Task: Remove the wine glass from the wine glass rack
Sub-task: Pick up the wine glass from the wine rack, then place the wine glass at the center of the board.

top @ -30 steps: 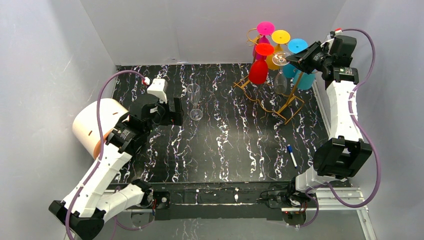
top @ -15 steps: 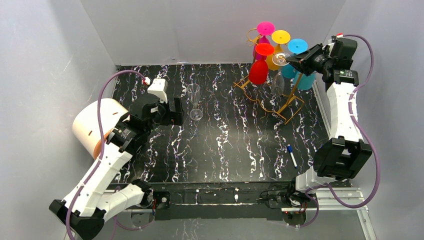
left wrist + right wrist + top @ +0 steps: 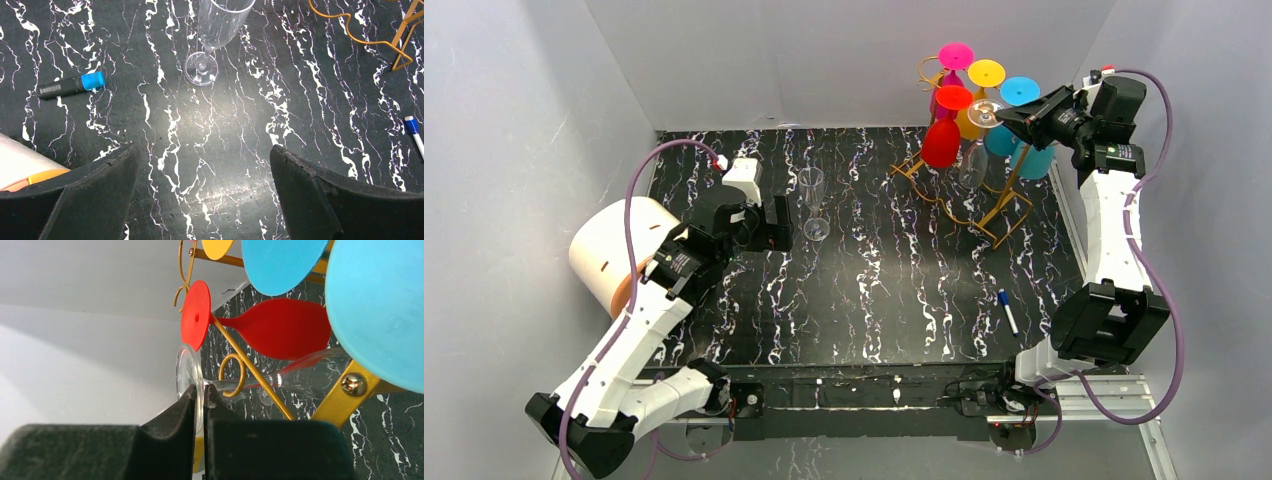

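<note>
The clear wine glass hangs in the thin gold wire rack's hook, with a red wine glass just beside it. The right gripper clamps its foot's edge.

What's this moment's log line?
right pincer: shut on foot of clear wine glass | stem: at curled hook of gold wire rack | left pincer: open, empty

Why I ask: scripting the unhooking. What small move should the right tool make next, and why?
Probably slide the wine glass out of the curled hook of the wine glass rack: the right tool is shut on its foot, and its stem lies in that hook.
</note>
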Motion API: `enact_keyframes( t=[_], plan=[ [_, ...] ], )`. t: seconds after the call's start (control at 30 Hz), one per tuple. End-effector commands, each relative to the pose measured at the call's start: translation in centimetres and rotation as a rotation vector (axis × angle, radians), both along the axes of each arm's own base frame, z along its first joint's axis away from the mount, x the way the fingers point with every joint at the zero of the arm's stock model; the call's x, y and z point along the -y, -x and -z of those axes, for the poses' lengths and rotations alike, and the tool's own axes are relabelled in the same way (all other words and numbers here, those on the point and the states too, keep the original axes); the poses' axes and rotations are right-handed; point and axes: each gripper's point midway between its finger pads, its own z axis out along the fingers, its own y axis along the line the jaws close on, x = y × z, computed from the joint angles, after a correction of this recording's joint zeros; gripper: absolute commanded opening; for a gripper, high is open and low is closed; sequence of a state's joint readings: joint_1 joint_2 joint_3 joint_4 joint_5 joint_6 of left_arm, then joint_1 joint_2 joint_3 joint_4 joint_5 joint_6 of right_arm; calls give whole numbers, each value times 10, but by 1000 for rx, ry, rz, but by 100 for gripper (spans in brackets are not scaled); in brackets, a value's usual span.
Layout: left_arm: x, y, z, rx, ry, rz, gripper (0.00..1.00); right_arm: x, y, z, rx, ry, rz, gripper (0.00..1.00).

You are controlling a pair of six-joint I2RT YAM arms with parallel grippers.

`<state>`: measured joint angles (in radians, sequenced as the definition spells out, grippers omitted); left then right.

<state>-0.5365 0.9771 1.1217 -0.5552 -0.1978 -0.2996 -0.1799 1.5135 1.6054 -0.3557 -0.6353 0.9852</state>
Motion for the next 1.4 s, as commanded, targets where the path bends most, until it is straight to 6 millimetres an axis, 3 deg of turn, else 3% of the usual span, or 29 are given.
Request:
enact_keyframes(
  t=[0.0,0.53,0.87,1.1,1.23,1.37],
  plan=[
    [-3,1,-14,23,17,-12,98,-5,12,-31,106,-9,-39,1],
    [-7,1,-17,30,32,-47,98,-29,50,-56,303,32,-238,1],
    [6,0,-25,24,90,-17,98,-47,82,-38,315,85,-373,1],
    [27,1,-28,5,143,73,98,-84,104,-16,285,142,-475,1],
    [37,7,-32,6,180,133,98,-117,118,2,282,205,-499,1],
    [61,17,-44,8,306,233,98,-151,137,16,303,243,-552,1]
  ],
)
